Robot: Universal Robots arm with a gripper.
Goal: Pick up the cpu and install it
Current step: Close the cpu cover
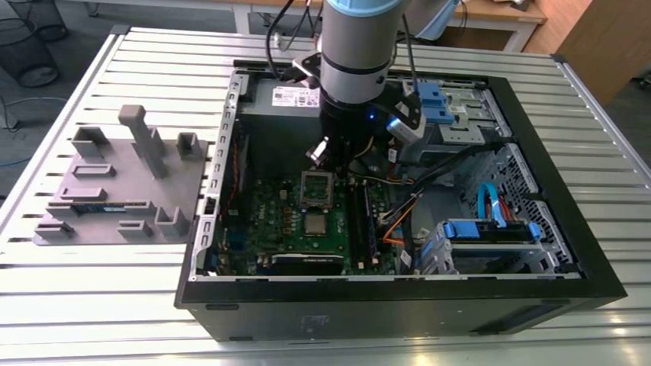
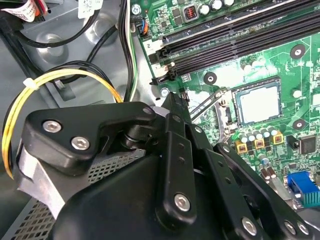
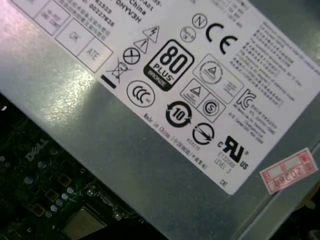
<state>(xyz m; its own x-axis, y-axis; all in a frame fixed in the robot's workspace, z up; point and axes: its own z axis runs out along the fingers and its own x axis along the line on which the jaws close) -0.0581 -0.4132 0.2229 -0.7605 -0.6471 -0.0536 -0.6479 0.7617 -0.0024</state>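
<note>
Exterior view: cpu (image 1: 316, 223) sits flat on the board, at 6 o'clock from the tool (image 1: 341, 164). The tool is shut and empty. Cpu looks light, stiff, slippery, easily hurt; hold its edges.

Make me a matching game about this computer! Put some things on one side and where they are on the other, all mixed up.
Things:
1. silver chip
2. memory stick
3. grey tray
4. blue cable

Places:
a. on the table, outside the computer case, at the exterior view's left
b. inside the case, at the exterior view's right
c. in the socket on the green board
d. lying on the grey tray

Pairs: 1-c, 2-d, 3-a, 4-b
</note>
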